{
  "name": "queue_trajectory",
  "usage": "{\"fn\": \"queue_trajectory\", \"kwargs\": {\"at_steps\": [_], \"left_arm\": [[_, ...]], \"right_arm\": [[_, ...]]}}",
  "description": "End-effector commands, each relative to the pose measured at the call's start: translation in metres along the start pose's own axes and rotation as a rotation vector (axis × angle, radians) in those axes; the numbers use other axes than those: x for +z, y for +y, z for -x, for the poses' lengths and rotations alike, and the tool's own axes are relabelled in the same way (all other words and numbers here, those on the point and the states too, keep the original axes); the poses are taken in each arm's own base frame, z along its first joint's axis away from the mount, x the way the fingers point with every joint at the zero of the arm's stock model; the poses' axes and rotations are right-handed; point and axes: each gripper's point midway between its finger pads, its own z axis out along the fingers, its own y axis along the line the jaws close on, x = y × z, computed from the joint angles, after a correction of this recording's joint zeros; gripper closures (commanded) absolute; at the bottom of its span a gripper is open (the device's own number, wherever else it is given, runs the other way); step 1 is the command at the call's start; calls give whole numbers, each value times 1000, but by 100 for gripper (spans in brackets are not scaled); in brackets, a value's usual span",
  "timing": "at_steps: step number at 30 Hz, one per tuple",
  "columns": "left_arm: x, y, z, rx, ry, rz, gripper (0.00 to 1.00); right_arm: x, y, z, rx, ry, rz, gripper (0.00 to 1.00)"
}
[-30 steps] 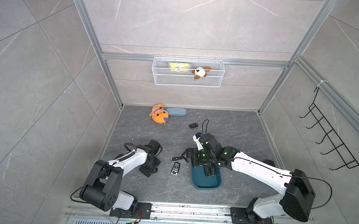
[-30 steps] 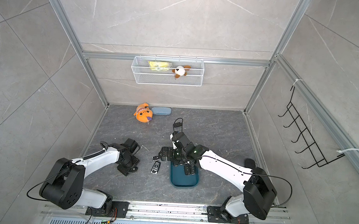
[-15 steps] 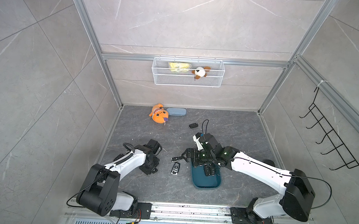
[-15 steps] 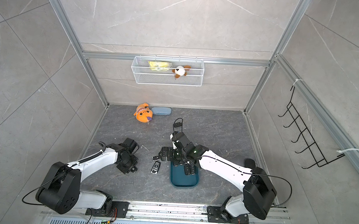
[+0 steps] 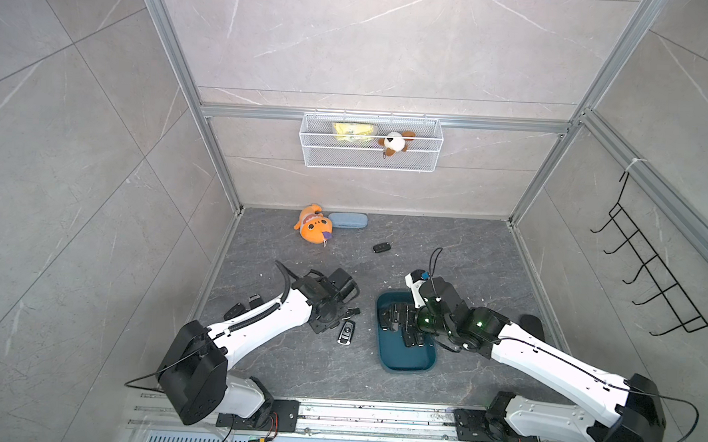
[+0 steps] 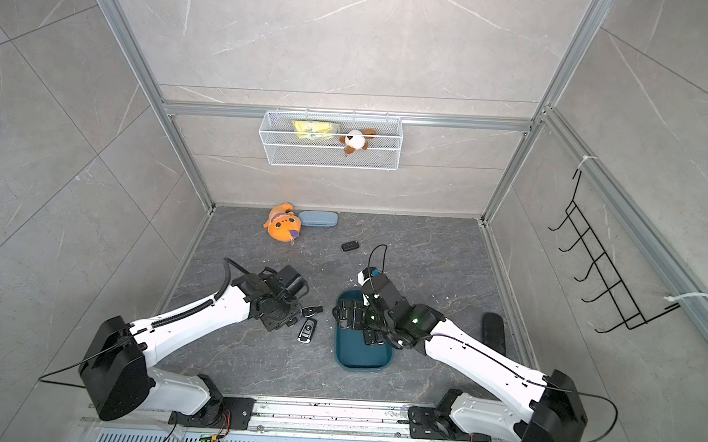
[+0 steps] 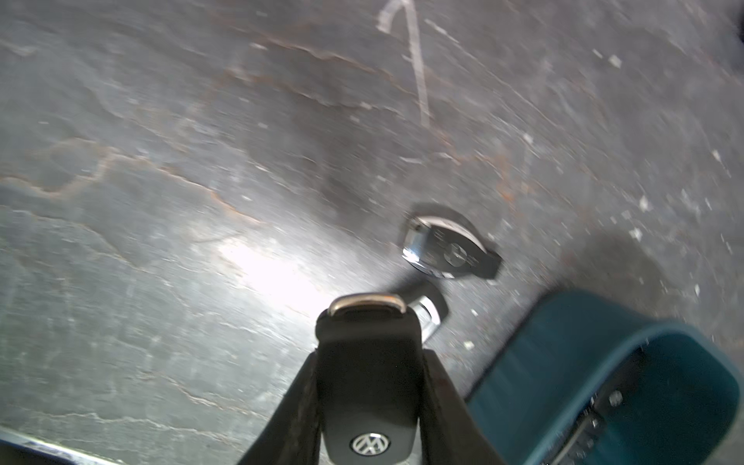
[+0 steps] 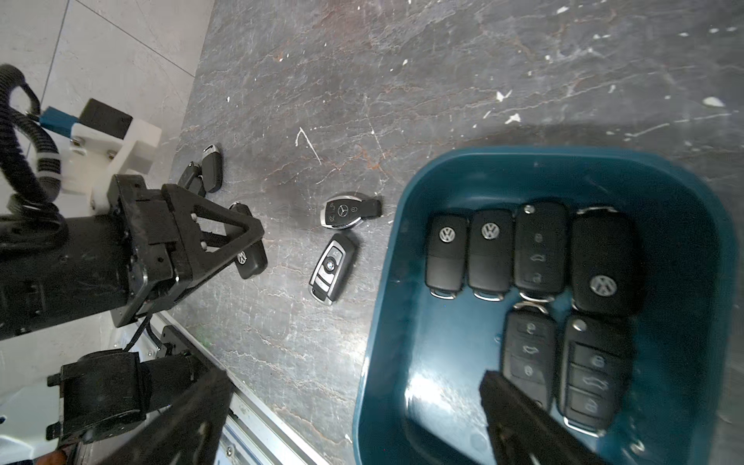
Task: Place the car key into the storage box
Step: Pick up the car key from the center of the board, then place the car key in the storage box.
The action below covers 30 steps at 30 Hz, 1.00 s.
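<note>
My left gripper (image 7: 370, 358) is shut on a black car key (image 7: 368, 382) with a VW badge, held by its two long sides well above the floor. In both top views the left gripper (image 5: 328, 314) (image 6: 285, 314) sits left of the storage box (image 5: 405, 360) (image 6: 357, 357), a dark teal bin. Several black keys (image 8: 535, 245) lie in the box. My right gripper (image 8: 354, 402) hangs open over the box's inside, holding nothing. The held key (image 8: 251, 257) also shows in the right wrist view.
A Mercedes key (image 8: 346, 211) and a BMW key (image 8: 332, 267) lie on the floor between the left gripper and the box. More keys lie far back (image 5: 382, 247) and at the left wall (image 5: 254, 299). An orange plush (image 5: 313, 230) and a pale blue case (image 5: 347, 220) sit at the back.
The left gripper closed on the VW key and has moved right, toward the box, with the key in it. The right arm has moved a little to the right and stayed open.
</note>
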Motion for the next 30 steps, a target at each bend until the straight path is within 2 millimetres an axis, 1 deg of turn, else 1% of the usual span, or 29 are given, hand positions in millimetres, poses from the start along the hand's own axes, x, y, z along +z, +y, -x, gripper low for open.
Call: {"fn": "queue_trajectory", "kwargs": {"at_steps": [1,6,10,13,15,23,27,30], "left_arm": [[-9,-15,-5,50,-54,29,69],[-11,-58,-30,164,-45,-2,68],[-9,-84,-50,258,-21,-12,68],[-4,-101,-68,335,19,-15,67],[3,-107,-78,381,43,-8,67],[25,-117,-108,514,109,24,67],[38,-122,-124,558,158,30,67],[44,-126,-133,586,171,30,67]], "right_arm": [[-14,-25,-11,-8,-3,-83,1],[-38,-40,-20,-11,-22,-110,1],[-53,-49,-27,-8,-42,-119,0],[-60,-55,-32,2,-53,-127,1],[-65,-61,-37,16,-59,-131,1],[-82,-85,-56,86,-100,-162,1],[-88,-93,-62,109,-110,-171,1],[-90,-96,-65,118,-113,-175,1]]}}
